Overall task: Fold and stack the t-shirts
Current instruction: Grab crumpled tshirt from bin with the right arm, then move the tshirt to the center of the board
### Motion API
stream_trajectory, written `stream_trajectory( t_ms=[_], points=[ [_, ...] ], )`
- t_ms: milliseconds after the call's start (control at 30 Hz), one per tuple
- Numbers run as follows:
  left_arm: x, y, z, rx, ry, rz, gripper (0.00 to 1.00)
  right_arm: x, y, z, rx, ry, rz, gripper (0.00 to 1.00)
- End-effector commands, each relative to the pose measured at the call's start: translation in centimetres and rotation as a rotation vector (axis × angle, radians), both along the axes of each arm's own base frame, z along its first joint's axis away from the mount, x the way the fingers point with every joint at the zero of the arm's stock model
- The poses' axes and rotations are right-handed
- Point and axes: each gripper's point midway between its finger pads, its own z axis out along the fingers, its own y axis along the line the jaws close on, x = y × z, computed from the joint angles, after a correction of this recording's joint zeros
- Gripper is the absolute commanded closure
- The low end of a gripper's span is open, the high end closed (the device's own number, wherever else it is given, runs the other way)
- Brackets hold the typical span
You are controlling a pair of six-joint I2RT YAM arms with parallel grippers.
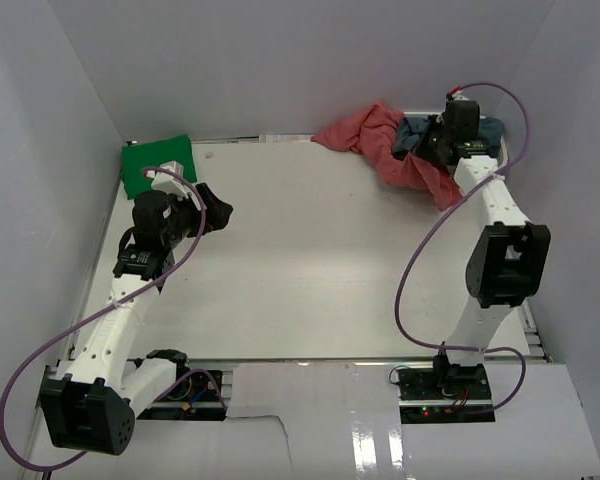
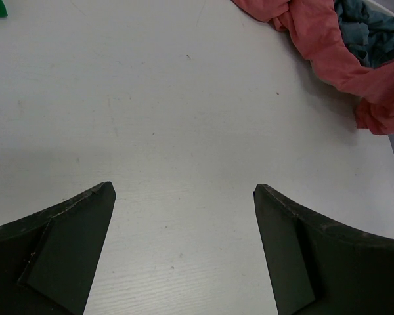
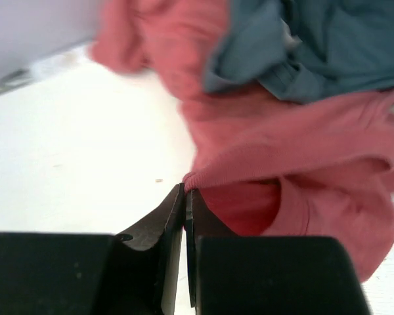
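A white desk (image 1: 310,260) sits boxed in by pale grey walls (image 1: 280,60). A green shirt (image 1: 155,163) lies folded flat in the far left corner. At the far right edge, a red shirt (image 1: 380,140) lies crumpled, partly over and against a bunched grey-blue shirt (image 1: 485,130). The right end effector (image 1: 435,150) is raised above that heap. In its wrist view the fingers (image 3: 171,223) are pressed together, with the tips pinching the red shirt's hem. The left end effector (image 1: 215,210) hovers near the green shirt over bare desk, spread wide and holding nothing.
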Motion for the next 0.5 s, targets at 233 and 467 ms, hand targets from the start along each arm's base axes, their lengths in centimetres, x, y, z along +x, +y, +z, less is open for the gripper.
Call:
stream_trajectory(
  t_ms=[233,467],
  points=[
    [-0.1,0.1,0.8,0.006,-0.026,-0.003,0.02,-9.8,7.4,20.0,0.046,-0.376,0.395,0.91],
    [-0.2,-0.1,0.8,0.004,-0.027,-0.014,0.02,-17.9,8.8,28.6,0.067,-0.605,0.545,0.92]
  ],
)
